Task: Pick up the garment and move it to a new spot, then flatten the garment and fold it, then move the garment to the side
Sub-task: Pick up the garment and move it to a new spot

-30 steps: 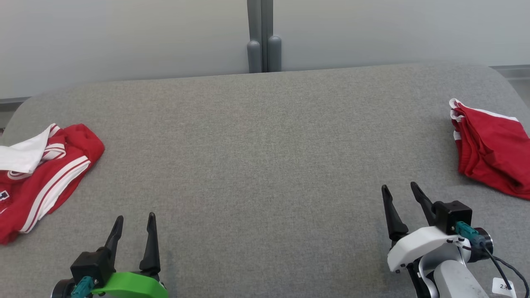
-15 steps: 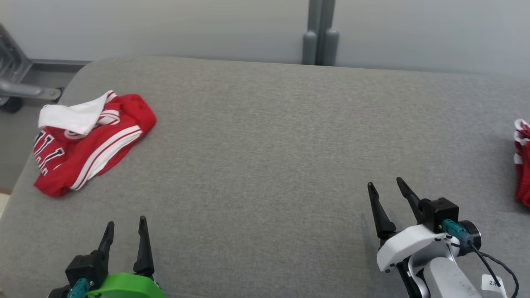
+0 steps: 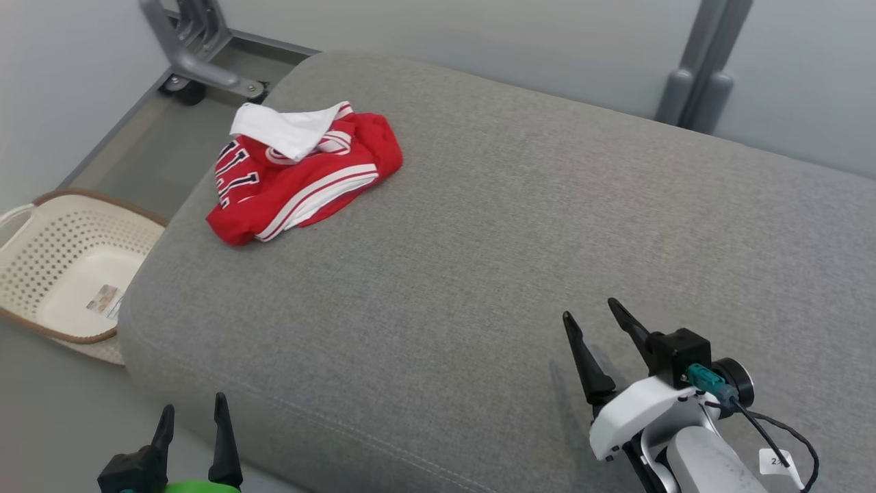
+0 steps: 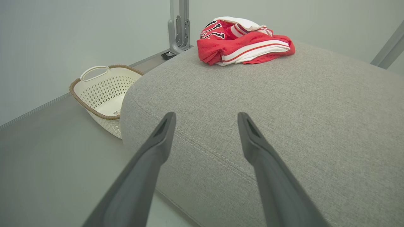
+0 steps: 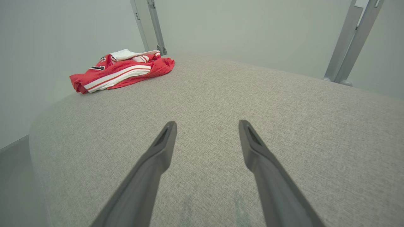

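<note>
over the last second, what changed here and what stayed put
The head camera swung to the robot's left, so the red garment sits nearer centre and a basket came into view. It lies unmoved on the grey cushion; left hand and right hand stay open, empty.

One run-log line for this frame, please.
stage: before pickup | garment: crumpled, far-left end of cushion | left gripper: open, empty | right gripper: open, empty | basket: on floor
</note>
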Robot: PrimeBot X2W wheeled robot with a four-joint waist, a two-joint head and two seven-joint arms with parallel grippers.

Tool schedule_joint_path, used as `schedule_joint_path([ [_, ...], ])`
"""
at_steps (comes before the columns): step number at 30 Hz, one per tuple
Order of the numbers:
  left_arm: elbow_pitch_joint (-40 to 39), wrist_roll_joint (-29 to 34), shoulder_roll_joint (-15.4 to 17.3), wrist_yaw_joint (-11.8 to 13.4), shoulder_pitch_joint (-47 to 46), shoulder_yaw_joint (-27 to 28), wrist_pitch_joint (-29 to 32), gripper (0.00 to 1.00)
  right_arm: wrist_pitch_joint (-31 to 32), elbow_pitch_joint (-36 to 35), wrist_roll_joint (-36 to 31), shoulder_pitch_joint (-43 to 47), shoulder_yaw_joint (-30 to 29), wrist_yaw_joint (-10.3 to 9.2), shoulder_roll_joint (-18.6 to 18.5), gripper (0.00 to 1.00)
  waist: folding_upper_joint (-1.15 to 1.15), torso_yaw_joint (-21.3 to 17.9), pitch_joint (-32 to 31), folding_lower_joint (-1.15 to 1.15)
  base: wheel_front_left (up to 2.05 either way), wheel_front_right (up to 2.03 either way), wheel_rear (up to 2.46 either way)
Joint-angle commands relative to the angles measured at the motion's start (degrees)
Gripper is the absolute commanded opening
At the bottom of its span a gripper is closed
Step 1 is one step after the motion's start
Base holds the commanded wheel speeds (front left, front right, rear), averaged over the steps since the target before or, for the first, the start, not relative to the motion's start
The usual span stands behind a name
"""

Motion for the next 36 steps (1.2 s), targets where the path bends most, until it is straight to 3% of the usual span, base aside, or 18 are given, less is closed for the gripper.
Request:
schedule_joint_path([
  [1, 0.32, -0.30, 0.12, -0.13, 0.77, 0.00, -0.02, 1.00, -0.03, 0.28, 0.50, -0.23, 0.26, -0.09, -0.26, 1.00, 0.00, 3.40, -0.07, 0.00, 0.00, 0.00, 0.00],
  [8, 3.23, -4.02, 0.14, -1.47, -1.30, 0.86, -0.02, 1.00, -0.03, 1.23, 0.52, -0.17, 0.73, -0.09, -1.12, 1.00, 0.00, 0.12, 0.85, 0.00, 0.00, 0.00, 0.00],
  [17, 7.76, -1.97, 0.97, -3.98, -11.82, 4.77, -0.02, 1.00, -0.03, -0.70, -0.26, -2.45, -0.91, -0.09, -5.53, 1.00, 0.00, -5.12, 7.30, 0.00, 0.00, 0.00, 0.00],
  [22, 11.54, -2.23, 4.52, -4.47, -20.99, 5.50, -0.01, 1.00, -0.03, -2.44, -0.73, -4.62, -1.08, -0.09, -7.53, 1.00, 0.00, -7.44, 11.92, 0.00, 0.00, 0.00, 0.00],
  [29, 18.87, -8.06, 12.53, -4.44, -32.09, -0.36, -0.01, 1.00, -0.03, -5.41, -1.23, -7.62, -0.87, -0.09, -9.93, 1.00, 0.00, -11.61, 17.92, 0.00, 0.00, 0.00, 0.00],
  [36, 29.56, -14.42, 17.72, -4.39, -39.67, -4.53, 1.01, 1.00, -0.03, -7.34, -1.77, -8.35, -2.39, -0.09, -11.73, 1.00, 0.00, -15.55, 22.04, 0.00, 0.00, 0.00, 0.00],
])
